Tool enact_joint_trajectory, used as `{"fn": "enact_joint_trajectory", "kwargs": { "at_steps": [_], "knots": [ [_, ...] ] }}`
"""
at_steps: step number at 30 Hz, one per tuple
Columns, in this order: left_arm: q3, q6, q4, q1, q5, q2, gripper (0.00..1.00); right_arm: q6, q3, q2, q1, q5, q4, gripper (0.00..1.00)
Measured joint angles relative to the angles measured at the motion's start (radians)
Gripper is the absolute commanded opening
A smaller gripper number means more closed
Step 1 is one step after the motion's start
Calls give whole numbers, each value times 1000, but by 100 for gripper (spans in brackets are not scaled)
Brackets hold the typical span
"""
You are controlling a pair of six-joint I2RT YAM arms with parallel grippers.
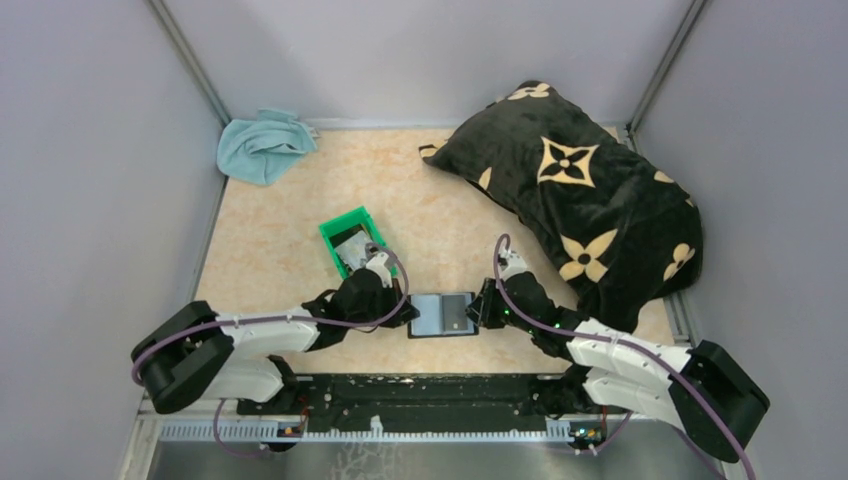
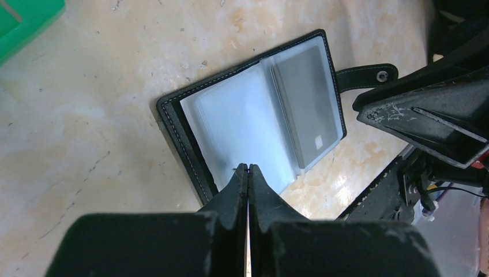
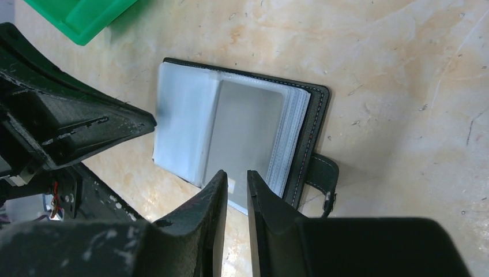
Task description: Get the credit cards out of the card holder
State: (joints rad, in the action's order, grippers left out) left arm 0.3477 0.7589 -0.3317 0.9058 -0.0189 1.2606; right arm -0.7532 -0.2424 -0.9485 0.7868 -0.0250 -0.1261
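Nearest, the left gripper (image 2: pixel 248 171): fingers pressed together to a hairline, tips meeting the near edge of the card holder (image 2: pixel 184 130). Whether a clear sleeve (image 2: pixel 230 127) is pinched between them cannot be told. The right gripper (image 3: pixel 235 180) has its jaws a narrow slit apart at the opposite edge, with a pale sleeve corner showing in the gap; contact cannot be made out.

The card holder lies open and flat on the marbled table (image 1: pixel 420 200), between the two grippers and close to the arm bases. A green bin (image 1: pixel 352 240) sits just beyond the left gripper.

One grey credit card (image 3: pixel 248 124) shows through a sleeve on the side of the strap (image 3: pixel 320 173). Any further cards are hidden in the stacked sleeves.

Handling, as judged: the card is light, thin, stiff and slick. The sleeves are soft and floppy and likely to lift with it. The best hold is probably the card's edge at the sleeve mouth, with the holder pinned down by the other gripper.
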Motion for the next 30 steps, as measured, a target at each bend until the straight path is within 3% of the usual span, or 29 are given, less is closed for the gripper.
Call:
{"fn": "enact_joint_trajectory", "kwargs": {
  "at_steps": [10,30],
  "knots": [
    [-3,-1,-60,-3,-35,80,0,-10,1,-63,10,1,-24,35],
    [-18,14,-164,-5,-58,157,0,-6,7,-110,10,14,-81,40]
  ]
}}
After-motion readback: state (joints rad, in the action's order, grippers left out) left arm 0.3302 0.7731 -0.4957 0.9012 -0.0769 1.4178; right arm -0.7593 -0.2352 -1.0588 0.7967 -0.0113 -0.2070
